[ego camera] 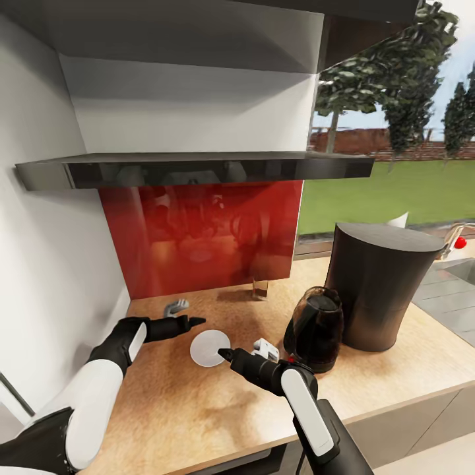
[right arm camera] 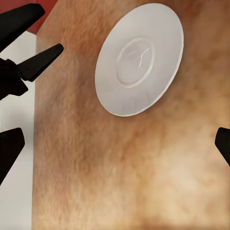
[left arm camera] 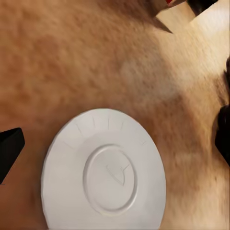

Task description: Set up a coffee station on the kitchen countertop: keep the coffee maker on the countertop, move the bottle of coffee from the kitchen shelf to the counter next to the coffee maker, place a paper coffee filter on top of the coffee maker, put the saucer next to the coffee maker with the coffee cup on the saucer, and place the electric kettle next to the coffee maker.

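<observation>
Saucer [ego camera: 210, 348] lies flat on the countertop [ego camera: 198, 409], between left gripper [ego camera: 195, 322] and right gripper [ego camera: 224, 355]. Electric kettle [ego camera: 315, 328] stands to its right, coffee maker [ego camera: 379, 290] just behind-right of the kettle.

Head overlooks countertop [ego camera: 198, 402], wrists share saucer [left arm camera: 103, 172]

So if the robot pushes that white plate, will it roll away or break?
The plate lies flat on the counter, so it would probably slide, not roll. It looks thin and stiff, so likely light. Its low rim may be hard to pinch, and a drop could chip it.
</observation>
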{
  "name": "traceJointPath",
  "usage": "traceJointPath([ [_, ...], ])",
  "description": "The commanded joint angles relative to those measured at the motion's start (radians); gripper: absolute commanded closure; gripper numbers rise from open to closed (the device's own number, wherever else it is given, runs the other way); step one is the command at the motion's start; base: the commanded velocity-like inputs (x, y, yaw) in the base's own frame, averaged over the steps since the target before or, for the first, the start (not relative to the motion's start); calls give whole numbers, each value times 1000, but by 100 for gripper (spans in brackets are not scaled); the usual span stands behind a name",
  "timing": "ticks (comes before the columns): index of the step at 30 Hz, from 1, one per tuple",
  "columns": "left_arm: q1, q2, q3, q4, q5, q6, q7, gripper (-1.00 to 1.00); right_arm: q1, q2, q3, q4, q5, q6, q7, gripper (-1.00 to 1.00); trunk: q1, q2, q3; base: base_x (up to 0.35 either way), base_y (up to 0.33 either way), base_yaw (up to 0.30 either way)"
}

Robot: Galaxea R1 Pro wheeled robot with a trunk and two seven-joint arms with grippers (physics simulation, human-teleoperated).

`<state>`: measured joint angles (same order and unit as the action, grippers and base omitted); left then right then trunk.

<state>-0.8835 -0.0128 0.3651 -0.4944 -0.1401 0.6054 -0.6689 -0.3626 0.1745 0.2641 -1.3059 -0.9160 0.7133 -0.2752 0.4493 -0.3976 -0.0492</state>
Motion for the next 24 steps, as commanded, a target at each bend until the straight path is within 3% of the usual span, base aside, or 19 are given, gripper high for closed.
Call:
traceJointPath([
  [1,0,-3,9,0,-10,5,0,-100,-1,0,0,-1,-11,2,-10,-100,1,-2,-2,0,0,0],
  [5,5,-6,7,17,-9,-50,10,-100,-1,0,0,-1,-11,2,-10,-100,1,-2,-2,0,0,0],
  [10,7,-6,10,129,-8,-150,14,-100,-1,0,0,-1,-11,2,-10,-100,1,-2,-2,0,0,0],
  [24,8,-10,12,142,-7,-158,12,-100,-1,0,-2,-1,-11,2,-11,-100,1,-2,-2,0,0,0],
])
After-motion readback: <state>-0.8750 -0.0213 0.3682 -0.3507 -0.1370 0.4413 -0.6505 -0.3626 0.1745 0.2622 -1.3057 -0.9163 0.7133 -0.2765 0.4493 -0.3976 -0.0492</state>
